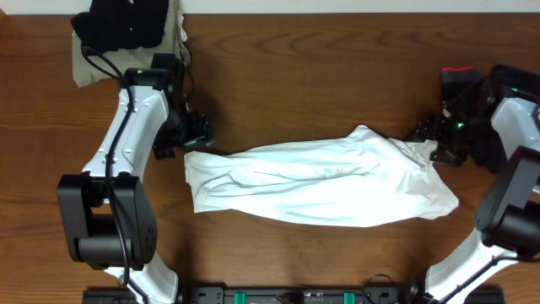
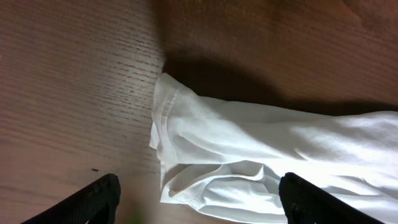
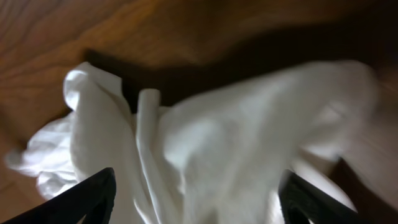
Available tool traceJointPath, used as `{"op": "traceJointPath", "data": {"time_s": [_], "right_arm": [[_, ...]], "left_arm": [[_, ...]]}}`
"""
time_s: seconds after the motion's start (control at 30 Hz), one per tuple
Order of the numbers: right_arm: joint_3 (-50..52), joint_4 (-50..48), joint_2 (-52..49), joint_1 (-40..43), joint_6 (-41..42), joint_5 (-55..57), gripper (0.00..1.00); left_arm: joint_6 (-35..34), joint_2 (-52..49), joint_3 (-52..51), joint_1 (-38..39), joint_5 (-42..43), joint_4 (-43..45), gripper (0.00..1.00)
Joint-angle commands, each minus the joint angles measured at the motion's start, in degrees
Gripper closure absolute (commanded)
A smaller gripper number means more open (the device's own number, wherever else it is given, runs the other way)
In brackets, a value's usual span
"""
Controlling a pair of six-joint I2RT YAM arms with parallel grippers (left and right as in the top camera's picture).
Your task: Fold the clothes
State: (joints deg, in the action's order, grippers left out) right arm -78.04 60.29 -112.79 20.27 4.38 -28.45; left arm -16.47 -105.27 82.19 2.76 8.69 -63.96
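White shirt [image 1: 321, 181] lying as a long band mid-surface [image 1: 295, 67], my left tool [image 1: 197, 131] and right tool [image 1: 439, 143] both spread at its ends.

Thin, limp, creased cloth, rumpled at the right end; neither tool pinches anything. I'd smooth it flat, then pinch both layers at the corners and fold end over end. Black and khaki clothes [image 1: 126, 29] sit piled far left.

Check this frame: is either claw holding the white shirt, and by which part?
Nothing is held. The left claw and the right claw both stand open, one over each end of the white shirt, which lies loose on the table.
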Motion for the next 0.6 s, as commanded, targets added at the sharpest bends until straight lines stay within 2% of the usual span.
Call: {"op": "traceJointPath", "data": {"time_s": [0.0,0.17,0.27,0.33,0.43,0.57], "right_arm": [[-0.3,-0.3,-1.6,-1.6,-5.8,-6.6,0.20],[-0.3,2.4,-1.4,-2.4,-6.8,-5.9,0.32],[-0.3,6.4,-1.4,-2.3,-6.5,-2.7,0.54],[-0.3,8.1,-1.3,-2.3,-4.7,1.2,0.61],[-0.3,9.7,-1.1,-2.3,-0.8,8.9,0.61],[-0.3,10.7,-1.0,-2.2,4.0,16.5,0.50]], "left_arm": [[0.1,0.4,-0.5,-0.2,0.1,0.0,0.16],[0.1,0.3,-0.5,-0.2,0.1,0.0,0.16],[0.1,0.3,-0.5,-0.2,0.1,0.0,0.16],[0.1,0.3,-0.5,-0.2,0.1,0.0,0.16],[0.1,0.3,-0.5,-0.2,0.1,0.0,0.16],[0.1,0.4,-0.5,-0.2,0.1,0.0,0.16]]}}
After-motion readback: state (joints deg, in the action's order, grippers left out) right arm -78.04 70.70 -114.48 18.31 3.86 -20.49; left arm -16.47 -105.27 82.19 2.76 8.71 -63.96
